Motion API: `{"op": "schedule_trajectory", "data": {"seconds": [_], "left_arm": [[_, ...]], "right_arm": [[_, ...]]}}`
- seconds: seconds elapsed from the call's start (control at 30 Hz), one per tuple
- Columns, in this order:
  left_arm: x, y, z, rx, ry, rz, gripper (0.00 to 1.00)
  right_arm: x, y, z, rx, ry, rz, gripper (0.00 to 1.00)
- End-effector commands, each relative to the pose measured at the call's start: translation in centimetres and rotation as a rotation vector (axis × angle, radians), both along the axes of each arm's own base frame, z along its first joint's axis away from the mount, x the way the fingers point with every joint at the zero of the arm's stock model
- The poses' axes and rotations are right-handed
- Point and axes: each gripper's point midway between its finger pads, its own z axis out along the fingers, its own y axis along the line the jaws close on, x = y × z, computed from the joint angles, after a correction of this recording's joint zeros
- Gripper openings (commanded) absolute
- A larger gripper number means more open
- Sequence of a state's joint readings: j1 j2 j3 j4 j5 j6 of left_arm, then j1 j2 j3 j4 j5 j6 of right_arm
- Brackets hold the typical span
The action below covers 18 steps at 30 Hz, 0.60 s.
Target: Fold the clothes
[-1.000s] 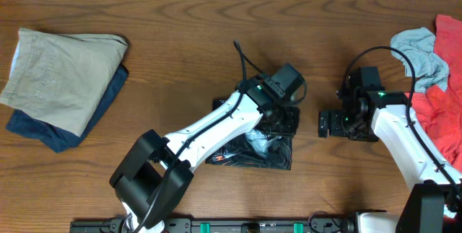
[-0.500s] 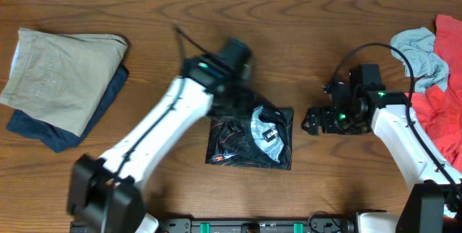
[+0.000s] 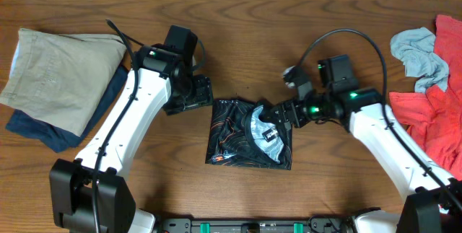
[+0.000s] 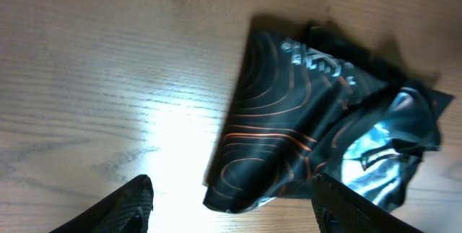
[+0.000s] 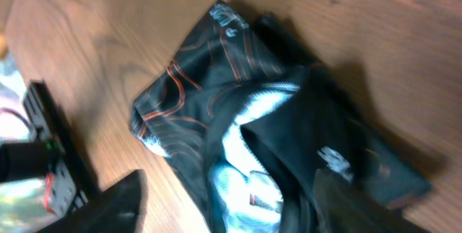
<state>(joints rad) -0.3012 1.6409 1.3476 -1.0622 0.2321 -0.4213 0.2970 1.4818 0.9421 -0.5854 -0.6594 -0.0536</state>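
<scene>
Jersey (image 3: pixel 249 133) folded near-square, no clear long axis; left jaws spread, right jaws spread above it.

Jersey (image 3: pixel 238 135): black, crossed by thin orange contour lines; small white logos are printed on it; inside pale grey.
Table (image 3: pixel 238 31): brown, wood-grained.
Folded stack (image 3: pixel 61 74): beige on top, navy beneath.
Loose pile (image 3: pixel 433 114): red, with a grey-blue piece (image 3: pixel 419 56).
Arms (image 3: pixel 123 128): white, black-jointed.
</scene>
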Motion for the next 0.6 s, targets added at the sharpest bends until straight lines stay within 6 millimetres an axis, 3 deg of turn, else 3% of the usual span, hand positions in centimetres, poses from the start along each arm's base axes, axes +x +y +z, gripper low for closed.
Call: {"op": "schedule_trajectory", "data": {"seconds": [0.0,0.2,0.43,0.57], "left_arm": [[-0.4,0.4,-0.8,0.016,0.023,0.006,0.72],[-0.2,0.3,-0.8,0.014,0.014,0.006,0.72],[-0.2,0.3,-0.8,0.014,0.014,0.006,0.73],[-0.2,0.3,-0.8,0.014,0.014,0.006,0.72]], "right_arm": [[0.2,0.8,0.0,-0.075,-0.027,-0.029,0.66],[-0.1,1.7,-1.6,-0.272,-0.125,-0.023,0.65],[0.5,1.7,-3.3,-0.41,-0.15,-0.132,0.63],[1.0,2.1,-4.6,-0.419,-0.133,-0.153,0.54]]}}
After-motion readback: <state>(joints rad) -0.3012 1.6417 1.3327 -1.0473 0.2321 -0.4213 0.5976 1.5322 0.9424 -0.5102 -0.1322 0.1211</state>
